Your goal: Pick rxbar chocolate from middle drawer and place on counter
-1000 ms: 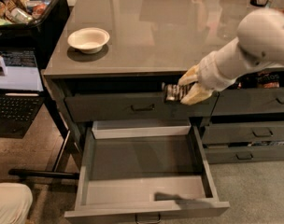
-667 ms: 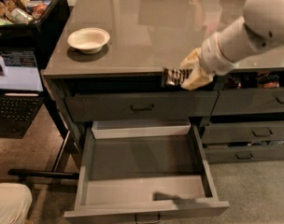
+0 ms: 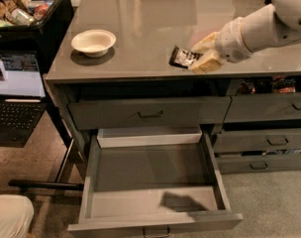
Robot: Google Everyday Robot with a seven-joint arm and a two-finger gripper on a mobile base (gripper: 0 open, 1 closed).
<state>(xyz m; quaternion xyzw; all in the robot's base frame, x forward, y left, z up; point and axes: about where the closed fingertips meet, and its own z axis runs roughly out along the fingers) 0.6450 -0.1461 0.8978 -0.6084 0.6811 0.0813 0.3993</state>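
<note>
My gripper (image 3: 194, 58) is over the front part of the counter (image 3: 140, 29), shut on the rxbar chocolate (image 3: 181, 57), a small black-wrapped bar with pale lettering. The bar sticks out to the left of the pale fingers (image 3: 206, 62), a few centimetres above the counter surface. The white arm reaches in from the upper right. The middle drawer (image 3: 153, 170) stands pulled open below, and its pale grey floor shows only the arm's shadow.
A white bowl (image 3: 93, 41) sits on the counter's left side. A black bin of snacks (image 3: 22, 6) and a laptop (image 3: 14, 98) stand at the left. More drawers (image 3: 269, 143) are at the right, the top one showing snack packs.
The gripper has risen with the bar from in front of the top drawer to above the counter's front edge, and moved slightly inward.
</note>
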